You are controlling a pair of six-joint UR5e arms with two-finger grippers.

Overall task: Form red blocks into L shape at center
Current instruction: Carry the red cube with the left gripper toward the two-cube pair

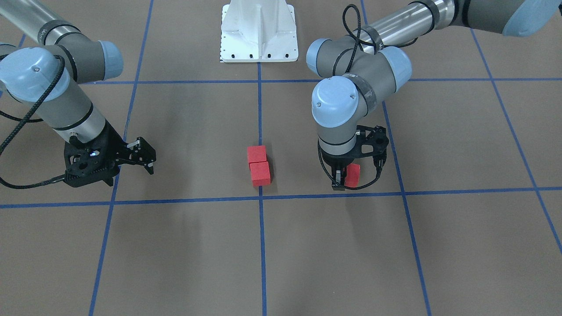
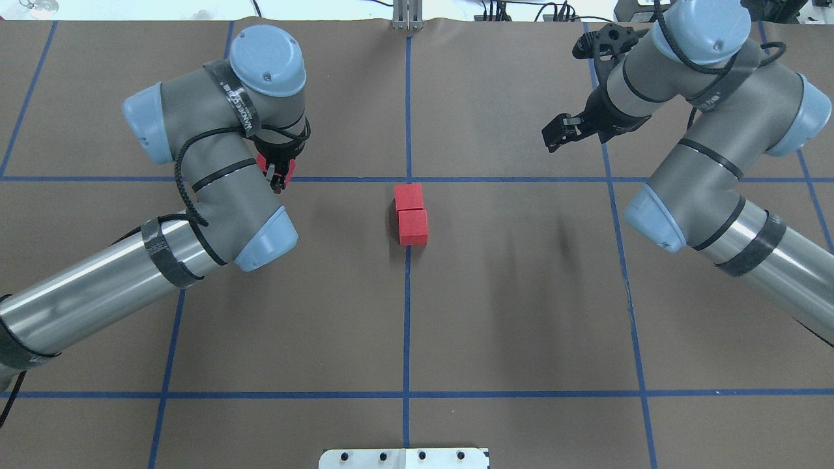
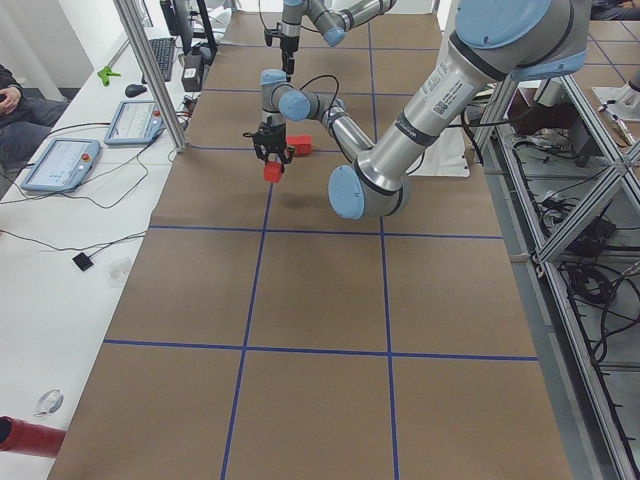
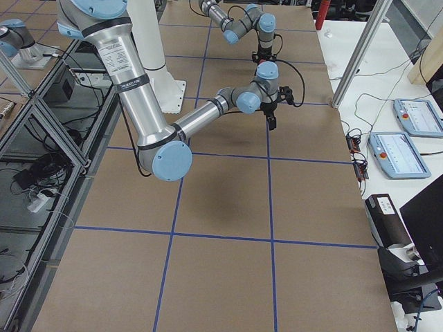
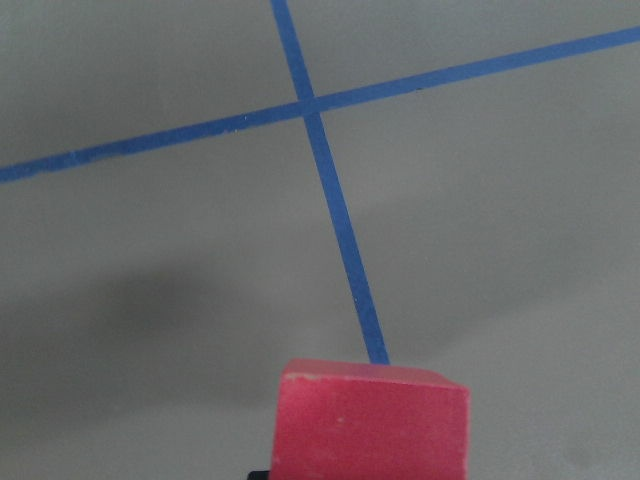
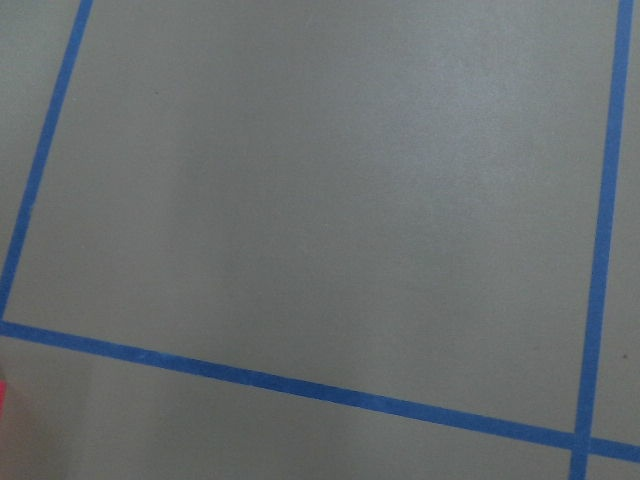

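Two red blocks [image 2: 409, 195] [image 2: 413, 227] lie touching in a row on the blue tape line, just on the robot's side of the center crossing [image 2: 408, 179]; they also show in the front view [image 1: 257, 154] [image 1: 260, 172]. My left gripper [image 1: 344, 177] is shut on the third red block [image 1: 352, 174], low over the paper, about half a grid square to the left of the pair. That block fills the bottom of the left wrist view [image 5: 370, 420]. My right gripper [image 1: 145, 156] is open and empty, off to the right of the pair.
The white robot base plate [image 1: 259, 33] stands behind the blocks. Blue tape lines [image 1: 395, 193] divide the brown paper into squares. Off the table in the left side view are tablets [image 3: 60, 165] and cables.
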